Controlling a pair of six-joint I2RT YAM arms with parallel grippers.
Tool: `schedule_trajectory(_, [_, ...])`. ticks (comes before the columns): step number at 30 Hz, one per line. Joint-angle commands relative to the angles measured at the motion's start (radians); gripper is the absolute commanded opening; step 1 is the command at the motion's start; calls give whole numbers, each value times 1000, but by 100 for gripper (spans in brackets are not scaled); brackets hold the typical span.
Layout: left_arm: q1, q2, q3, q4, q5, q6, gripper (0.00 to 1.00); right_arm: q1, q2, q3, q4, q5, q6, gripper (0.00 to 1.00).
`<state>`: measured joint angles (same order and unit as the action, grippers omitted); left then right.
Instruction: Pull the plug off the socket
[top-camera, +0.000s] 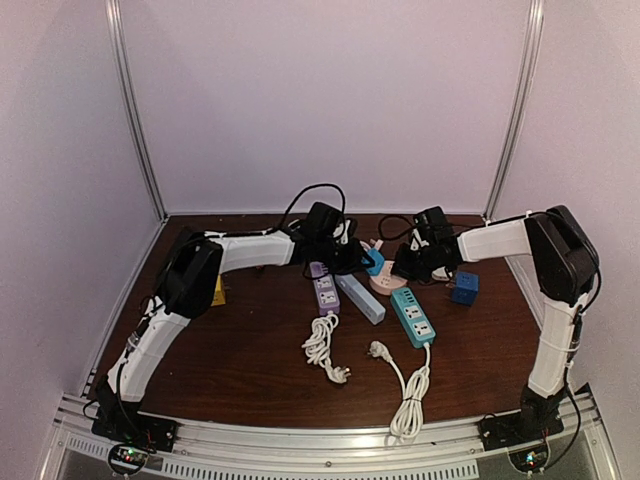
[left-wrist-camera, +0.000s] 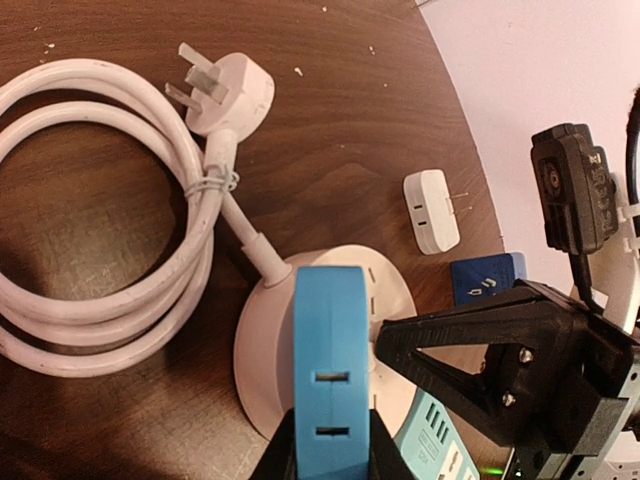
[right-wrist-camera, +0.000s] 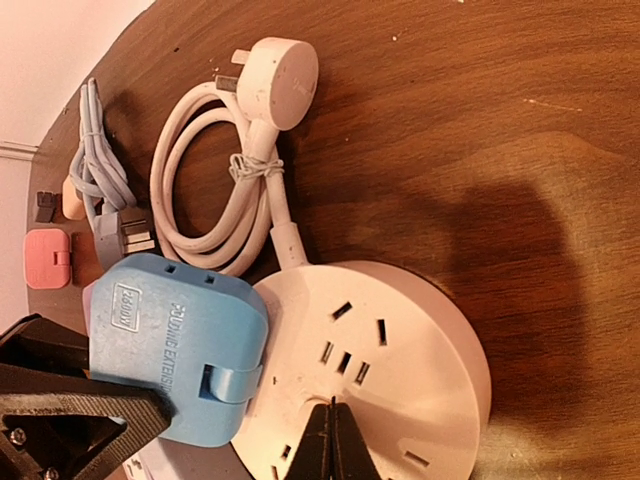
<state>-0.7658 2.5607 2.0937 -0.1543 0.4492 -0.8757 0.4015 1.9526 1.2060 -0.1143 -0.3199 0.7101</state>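
Observation:
A blue plug block (left-wrist-camera: 332, 370) stands on a round white socket (left-wrist-camera: 265, 370); its prongs are hidden. My left gripper (left-wrist-camera: 330, 450) is shut on the blue plug, one finger on each side. My right gripper (right-wrist-camera: 331, 440) is shut, with its tips pressed on the top of the round socket (right-wrist-camera: 400, 350), just right of the blue plug (right-wrist-camera: 175, 345). In the top view both grippers meet at the table's middle back, over the plug (top-camera: 374, 264) and socket (top-camera: 383, 284). The socket's white cord (right-wrist-camera: 215, 190) lies coiled beside it.
A teal power strip (top-camera: 412, 316), a grey-blue strip (top-camera: 360, 298) and a purple strip (top-camera: 325, 292) lie in front of the socket. A blue cube adapter (top-camera: 464, 288) sits to the right. A small white adapter (left-wrist-camera: 432, 210) and a pink adapter (right-wrist-camera: 47, 258) lie close by.

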Motion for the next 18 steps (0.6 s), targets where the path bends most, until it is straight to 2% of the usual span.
schedule_trajectory(1, [-6, -45, -40, 148, 36, -35, 0, -5, 19, 6, -111, 98, -20, 1])
schedule_trajectory(4, [-6, -43, -52, 195, 53, -76, 0, -3, 25, 9, -121, 116, -36, 0])
schedule_trajectory(11, [2, -26, -37, 160, 84, -190, 0, 4, 43, 11, -136, 140, -60, 0])
schedule_trajectory(18, [3, -26, -30, 180, 108, -243, 0, 16, 54, 10, -143, 156, -75, 0])
